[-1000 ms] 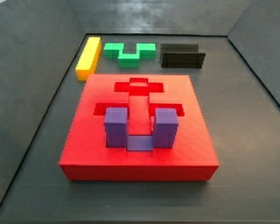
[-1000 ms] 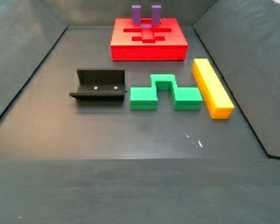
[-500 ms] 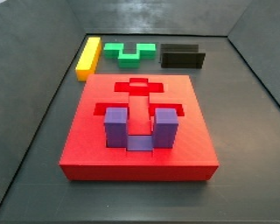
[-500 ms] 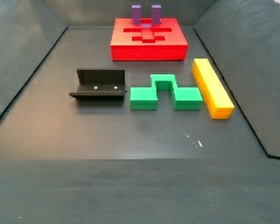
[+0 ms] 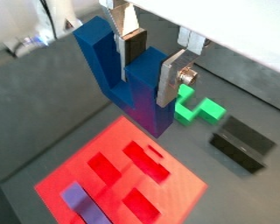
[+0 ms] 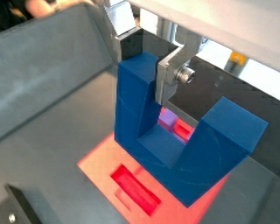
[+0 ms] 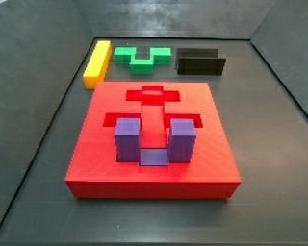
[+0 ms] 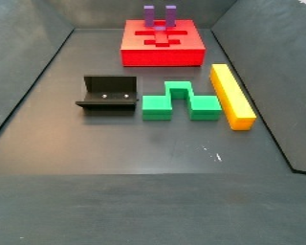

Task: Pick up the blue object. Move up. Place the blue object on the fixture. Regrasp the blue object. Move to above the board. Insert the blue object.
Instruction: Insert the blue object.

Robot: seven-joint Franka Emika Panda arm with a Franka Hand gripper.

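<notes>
In both wrist views my gripper is shut on one upright prong of the blue object, a dark blue U-shaped block. The block hangs prongs-up above the red board, apart from it. Both side views show the board on the floor, but neither the gripper nor the blue object appears in them. The black fixture stands apart from the board with nothing on it.
A purple U-shaped block sits in a recess of the board. Beside the fixture lie a green notched block and a yellow bar. Dark walls surround the floor.
</notes>
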